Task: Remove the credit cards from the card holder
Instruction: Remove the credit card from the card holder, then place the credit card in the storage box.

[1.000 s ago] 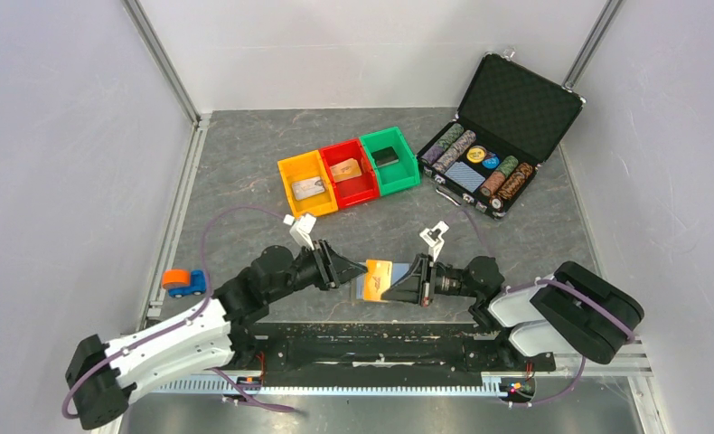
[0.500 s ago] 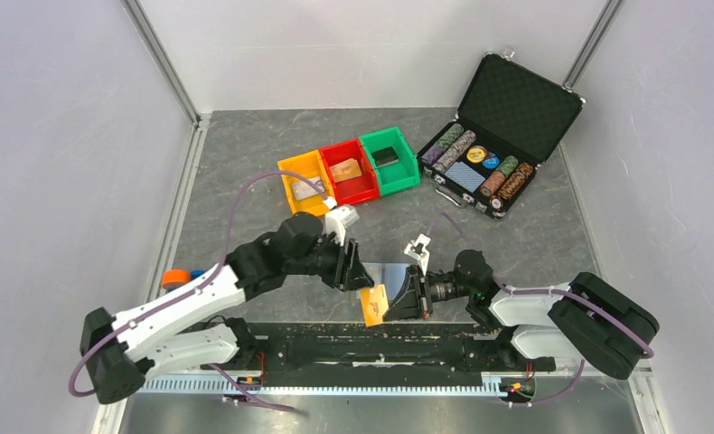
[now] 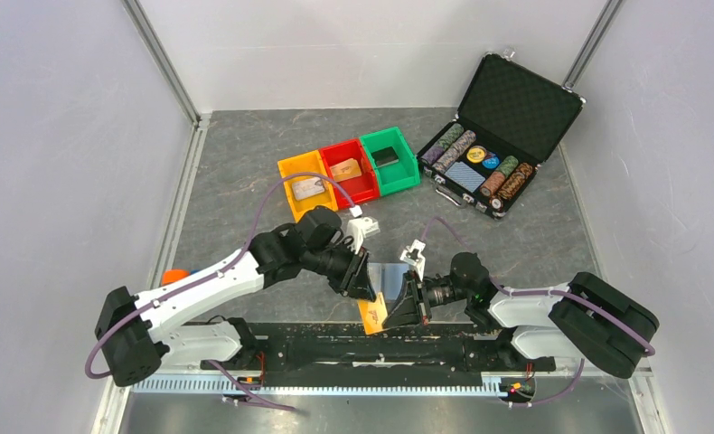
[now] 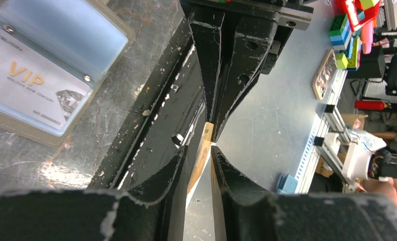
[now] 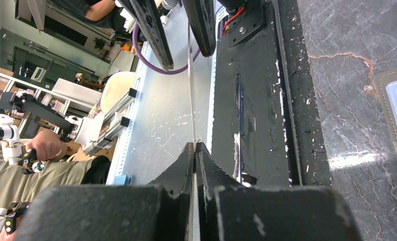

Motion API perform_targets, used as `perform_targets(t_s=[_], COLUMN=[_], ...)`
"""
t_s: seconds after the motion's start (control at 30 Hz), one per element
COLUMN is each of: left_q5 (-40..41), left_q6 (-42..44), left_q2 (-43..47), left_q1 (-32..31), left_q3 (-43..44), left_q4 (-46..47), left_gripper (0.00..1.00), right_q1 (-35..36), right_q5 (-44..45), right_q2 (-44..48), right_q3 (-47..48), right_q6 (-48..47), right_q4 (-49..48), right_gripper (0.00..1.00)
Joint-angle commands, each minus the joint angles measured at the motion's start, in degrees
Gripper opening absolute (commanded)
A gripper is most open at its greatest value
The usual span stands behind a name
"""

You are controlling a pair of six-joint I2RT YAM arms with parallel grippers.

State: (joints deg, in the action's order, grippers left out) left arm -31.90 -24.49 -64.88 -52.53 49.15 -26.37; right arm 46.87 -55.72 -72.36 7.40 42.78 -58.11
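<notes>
The card holder (image 3: 388, 274) lies open on the table, its blue panels up; one pocket shows a silver VIP card (image 4: 33, 88). My right gripper (image 3: 400, 307) (image 5: 195, 145) is shut on an orange credit card (image 3: 371, 315), held on edge above the table's near edge. In the right wrist view that card (image 5: 190, 90) is a thin line running away from the jaws. My left gripper (image 3: 364, 282) (image 4: 200, 150) straddles the card's (image 4: 202, 158) other end. Its jaws stand narrowly open, the card lies close to one finger, and a gap shows on the other side.
Yellow (image 3: 306, 185), red (image 3: 348, 172) and green (image 3: 389, 160) bins stand in a row at mid-table, each with a card inside. An open black chip case (image 3: 493, 136) sits back right. A small orange and blue toy (image 3: 174, 276) lies left. The black base rail (image 3: 380, 348) runs below the grippers.
The right gripper pulled the orange card toward the near edge, away from the card holder. The left gripper moved toward the near edge to the card's free end and narrowed its jaws around it.
</notes>
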Motion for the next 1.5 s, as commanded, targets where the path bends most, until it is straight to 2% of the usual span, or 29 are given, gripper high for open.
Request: perform_targets(t_s=[0.0, 0.07, 0.17, 0.27, 0.37, 0.47, 0.53, 0.67, 0.8, 1.03, 1.17, 1.27, 1.37, 1.47], left_q5=[-5.41, -5.32, -4.88, -2.96, 1.08, 2.81, 5.44, 20.0, 32.33, 43.55, 48.76, 54.58, 60.45, 62.52], left_q6=[4.01, 3.95, 3.84, 3.44, 2.92, 1.6, 0.92, -1.21, -5.34, -16.75, -23.78, -24.18, -25.86, -26.07], left_q2=[-0.91, -0.83, -0.95, -1.36, -1.06, 0.4, 1.66, 5.31, 8.4, 8.32, 2.14, -3.31, -8.91, -14.21], left_q1=[-0.02, -0.02, -0.01, 0.16, 0.86, 2.69, 4.31, 6.99, 10.37, 15.4, 17.67, 17.9, 17.9, 17.99], left_q3=[1.94, 1.83, 1.9, 2.32, 2.81, 2.41, 2.52, 3.36, 3.47, -1.81, -1.77, -1.41, 1.31, 3.29], left_q4=[-1.15, -1.12, -1.09, -1.43, -2.3, -1.54, -1.69, -2.57, 0.72, 17.61, 25.84, 35.64, 38.12, 41.57], left_gripper=[0.28, 0.23, 0.03, 0.02, 0.02, 0.02, 0.02, 0.02, 0.02, 0.02, 0.02, 0.02, 0.02, 0.02], right_q1=[0.28, 0.26, 0.29, 0.28, 0.24, -0.1, -0.66, -1.79, -2.14, -2.24, -2.25, -2.22, -2.22, -2.22], right_q5=[-0.43, -0.47, -0.37, -0.05, 1.21, 4.04, 7.37, 13.75, 19.72, 29.72, 30.34, 30.5, 29.96, 29.66], right_q2=[0.37, 0.3, 0.37, 0.43, 1.22, 3.76, 6.67, 12.66, 17.64, 24.99, 27.01, 27.87, 28.36, 28.8], right_q3=[1.72, 1.65, 1.57, 1.58, 1.85, 2.16, 2.35, 2.58, 3.27, 3.96, 3.05, 2.57, 2.33, 2.28], right_q6=[-1.12, -1.14, -1.21, -0.98, -1.16, -3.66, -6.25, -10.01, -13.31, -17.18, -17.07, -16.55, -16.57, -17.27], right_q4=[-2.18, -2.27, -2.19, -2.1, -0.68, 3.78, 8.38, 16.39, 22.88, 32.3, 32.54, 32.66, 33.01, 34.16], right_gripper=[0.0, 0.0, 0.0, 0.05, 0.21, 0.49, 0.61, 0.79, 0.97, 0.98, 0.98, 0.98, 0.98, 0.98])
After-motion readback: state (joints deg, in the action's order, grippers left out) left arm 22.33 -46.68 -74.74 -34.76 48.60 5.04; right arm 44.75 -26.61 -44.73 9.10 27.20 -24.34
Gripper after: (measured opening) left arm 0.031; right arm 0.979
